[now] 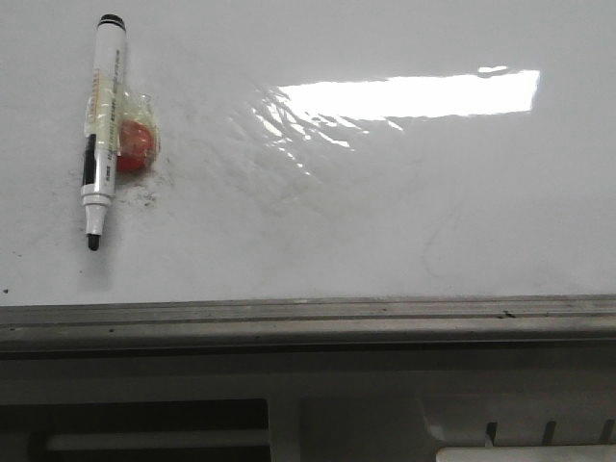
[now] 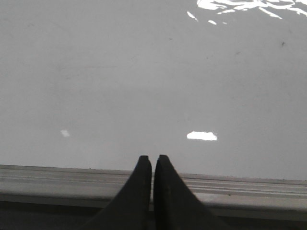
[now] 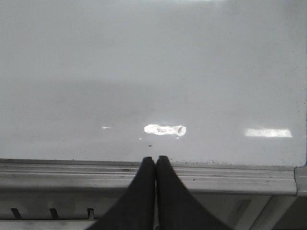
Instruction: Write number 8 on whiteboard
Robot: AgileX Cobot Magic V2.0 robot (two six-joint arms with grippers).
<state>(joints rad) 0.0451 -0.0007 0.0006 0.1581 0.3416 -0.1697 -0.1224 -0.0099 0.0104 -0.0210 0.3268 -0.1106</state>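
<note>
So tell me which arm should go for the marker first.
Probably the left. In the front view the marker lies uncapped on the left side of the whiteboard, the left arm's side. Both the left end effector and the right end effector are shut, empty, at the near edge.

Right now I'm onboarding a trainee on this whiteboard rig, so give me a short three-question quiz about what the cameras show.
1. True or false: a number 8 is already drawn on the whiteboard.
2. The marker lies on the board with its tip: A) capped, B) uncapped and pointing toward the grey edge strip, C) held in a hand.
3. Fill in: both the left hand and the right hand are ____ and hold nothing.

Key: 1 false, only faint smudges show; 2 B, with a red object taped to the marker's side; 3 shut.
</note>
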